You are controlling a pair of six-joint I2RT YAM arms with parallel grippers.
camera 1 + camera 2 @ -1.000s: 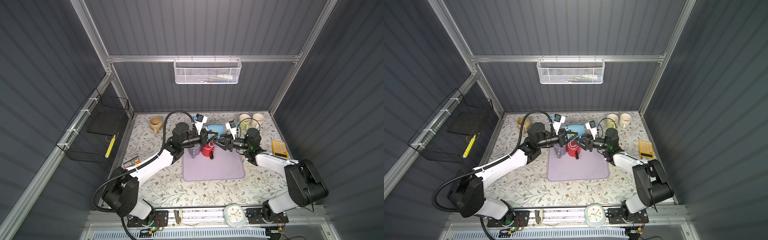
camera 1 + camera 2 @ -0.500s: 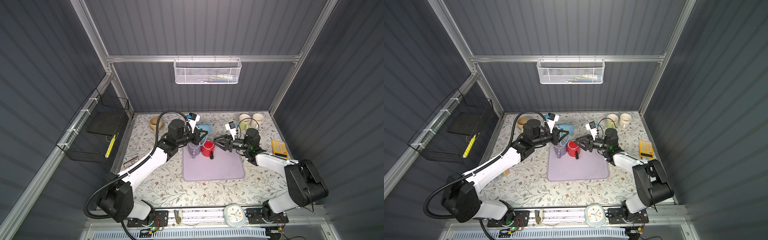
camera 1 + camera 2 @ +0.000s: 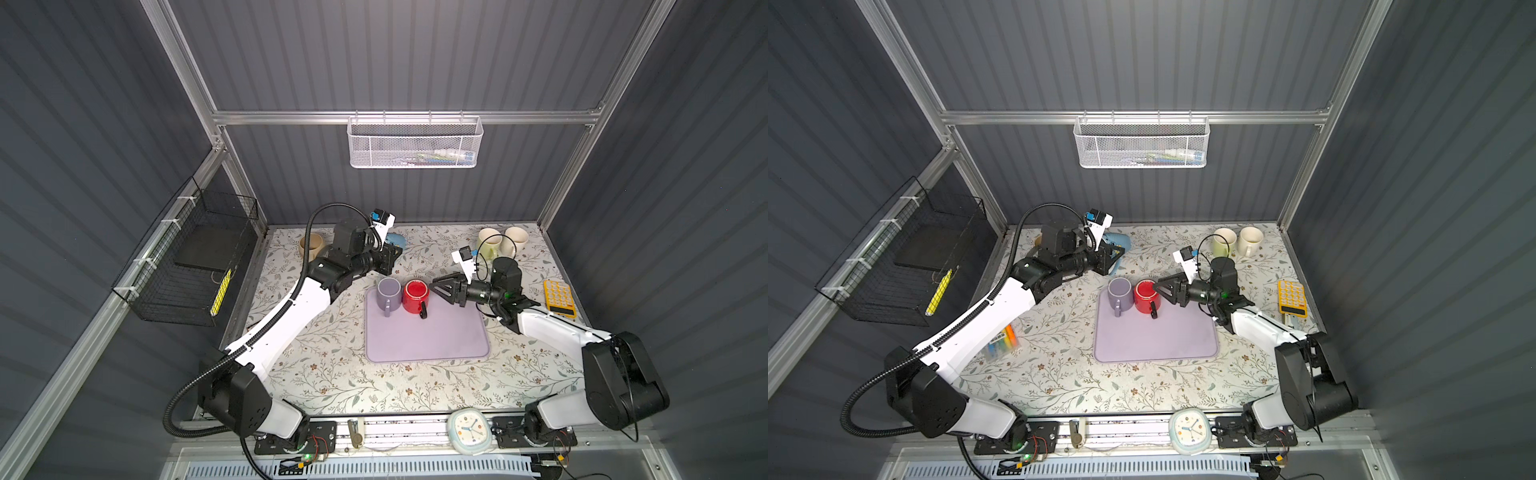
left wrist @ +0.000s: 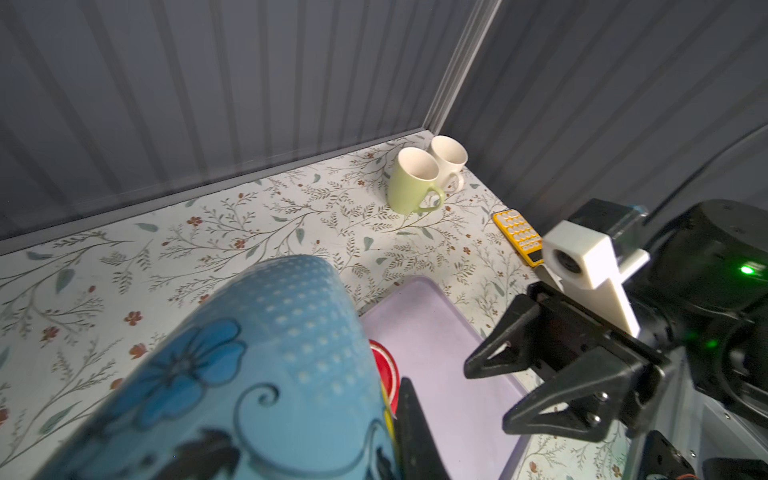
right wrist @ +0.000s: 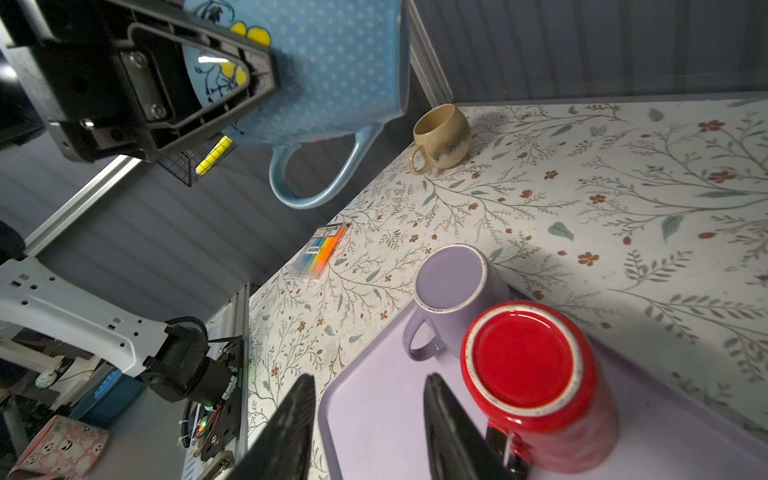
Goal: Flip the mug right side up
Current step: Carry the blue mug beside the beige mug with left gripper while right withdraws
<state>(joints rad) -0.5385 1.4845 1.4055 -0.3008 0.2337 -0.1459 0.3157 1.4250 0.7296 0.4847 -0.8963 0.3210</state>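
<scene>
Two left fingers [image 5: 216, 79] are pinched tight on the wall of the blue mug [image 5: 332, 62]. It hangs in the air, tipped on its side, clear of the table [image 3: 332, 374]. In both top views the left gripper [image 3: 393, 254] carries it over the back of the table, beyond the far left corner of the mat [image 3: 428, 336].

The right fingers [image 5: 453, 432] stand partly apart with nothing between them. The right gripper [image 3: 440, 291] is well above the mat, higher than the red mug [image 3: 415, 293], with its fingers clear of that mug's dark handle. The red mug stands base up at the mat's far edge. The purple mug [image 3: 388, 291] is right against it on the left, and it stands base up too.

Farther out, a tan mug [image 3: 311, 245] sits in the back left corner. A green mug [image 3: 488, 244] and a white mug [image 3: 515, 240] stand together, mouths up, in the back right corner. A calculator [image 3: 559, 297] lies by the right edge and a marker pack [image 3: 1003, 345] lies under the left arm. A clock [image 3: 469, 430] rests on the front rail.
</scene>
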